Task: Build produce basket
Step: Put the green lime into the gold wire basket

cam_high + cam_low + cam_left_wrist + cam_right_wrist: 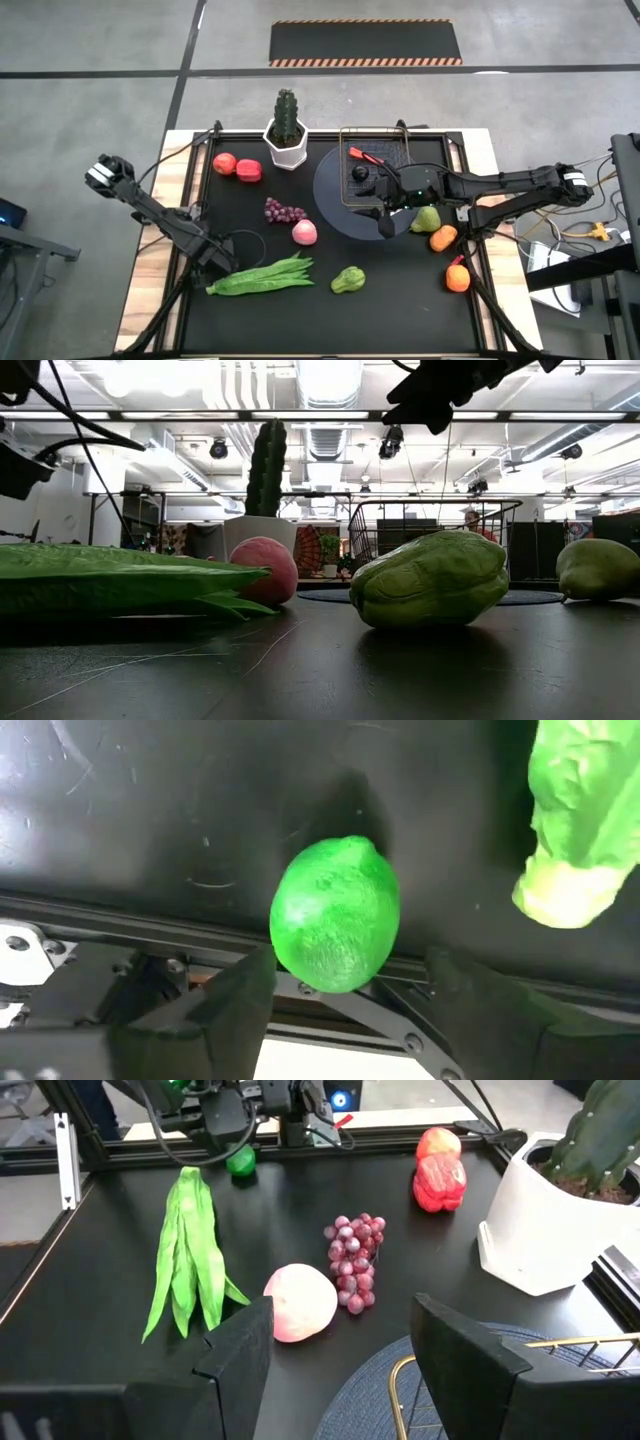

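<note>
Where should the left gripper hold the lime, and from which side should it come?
Grip the lime across its round middle, coming from above: the left gripper is already open with one finger on each side of it, and the mat between the fruit and the green beans is bare.

Green pear sits right against nearest orange; cactus pot crowds basket side.

Wire basket on plate; produce scattered on mat.
</note>
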Action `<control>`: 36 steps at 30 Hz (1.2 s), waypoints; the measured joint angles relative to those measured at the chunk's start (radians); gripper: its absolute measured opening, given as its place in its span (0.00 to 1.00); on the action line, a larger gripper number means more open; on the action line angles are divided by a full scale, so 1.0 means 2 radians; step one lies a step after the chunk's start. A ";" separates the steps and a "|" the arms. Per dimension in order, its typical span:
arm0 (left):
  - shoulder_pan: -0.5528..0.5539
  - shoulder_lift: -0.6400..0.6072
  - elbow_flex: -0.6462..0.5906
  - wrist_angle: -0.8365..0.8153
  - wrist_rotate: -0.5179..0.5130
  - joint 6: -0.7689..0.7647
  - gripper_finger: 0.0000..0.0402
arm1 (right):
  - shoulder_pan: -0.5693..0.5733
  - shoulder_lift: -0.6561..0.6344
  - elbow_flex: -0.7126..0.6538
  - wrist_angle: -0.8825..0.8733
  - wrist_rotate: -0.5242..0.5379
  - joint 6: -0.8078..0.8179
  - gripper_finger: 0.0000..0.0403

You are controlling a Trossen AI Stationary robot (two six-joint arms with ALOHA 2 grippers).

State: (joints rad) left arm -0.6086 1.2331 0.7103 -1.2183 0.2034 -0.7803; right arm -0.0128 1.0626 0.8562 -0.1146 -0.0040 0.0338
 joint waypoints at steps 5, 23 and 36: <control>-0.001 0.021 -0.003 0.004 -0.001 0.000 0.65 | 0.000 0.000 0.000 0.000 0.000 0.000 0.54; 0.000 0.118 -0.007 0.024 -0.001 0.004 0.60 | 0.000 0.000 0.000 -0.005 0.000 -0.005 0.54; 0.000 0.091 0.013 0.010 -0.029 0.026 0.41 | 0.000 0.000 0.000 -0.004 0.000 -0.018 0.54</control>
State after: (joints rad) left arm -0.6086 1.4153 0.7360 -1.1992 0.1455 -0.7290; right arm -0.0120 1.0626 0.8562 -0.1231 -0.0035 -0.0015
